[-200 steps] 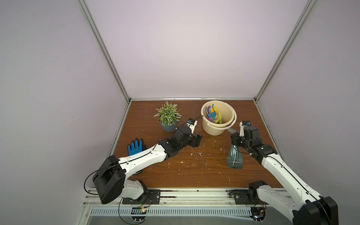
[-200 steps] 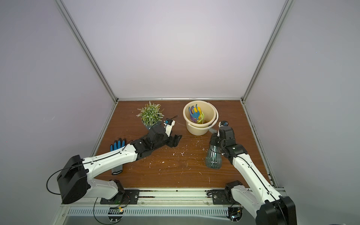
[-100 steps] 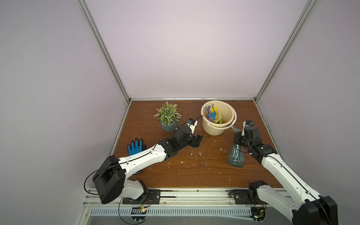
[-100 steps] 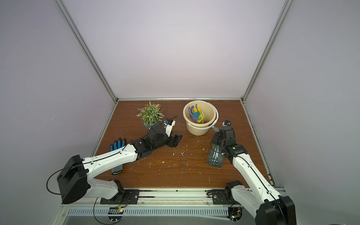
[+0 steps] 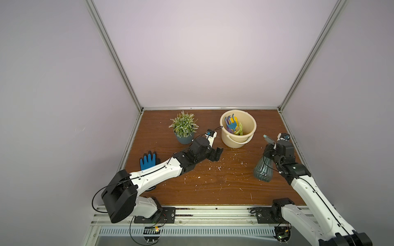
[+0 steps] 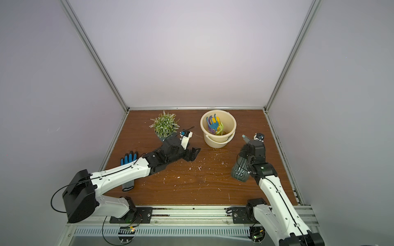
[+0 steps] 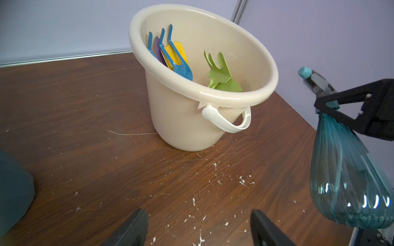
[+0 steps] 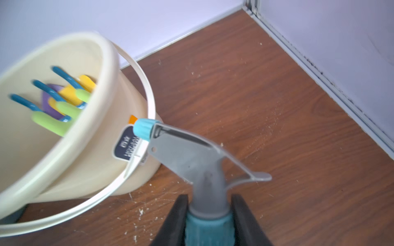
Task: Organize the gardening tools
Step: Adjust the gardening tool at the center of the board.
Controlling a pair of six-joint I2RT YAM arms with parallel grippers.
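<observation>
Several bright plastic gardening tools [image 5: 232, 126] [image 6: 215, 126] stand in a cream bucket [image 5: 255, 125] [image 6: 235, 126] at the back of the table. The left wrist view shows a blue fork [image 7: 177, 60] and a lime one [image 7: 219, 74] among them. My right gripper [image 8: 210, 204] [image 5: 269, 150] is shut on the neck of the teal ribbed spray bottle [image 5: 263, 170] [image 6: 239, 172] [image 7: 345, 181]. The bottle hangs tilted right of the bucket, its nozzle [image 8: 143, 128] pointing at the bucket wall [image 8: 89, 161]. My left gripper [image 7: 198, 213] [image 5: 217, 153] is open and empty, well above the table in front of the bucket.
A potted plant [image 5: 183, 127] stands left of the bucket, close behind my left wrist. A blue glove [image 5: 148, 160] lies at the left edge. White crumbs [image 5: 218, 168] litter the wood. The metal wall rail [image 8: 319, 74] runs close on the right.
My right gripper has carried the spray bottle to the right and slightly toward the back. The left arm has stayed in place, its jaws opening a touch wider.
</observation>
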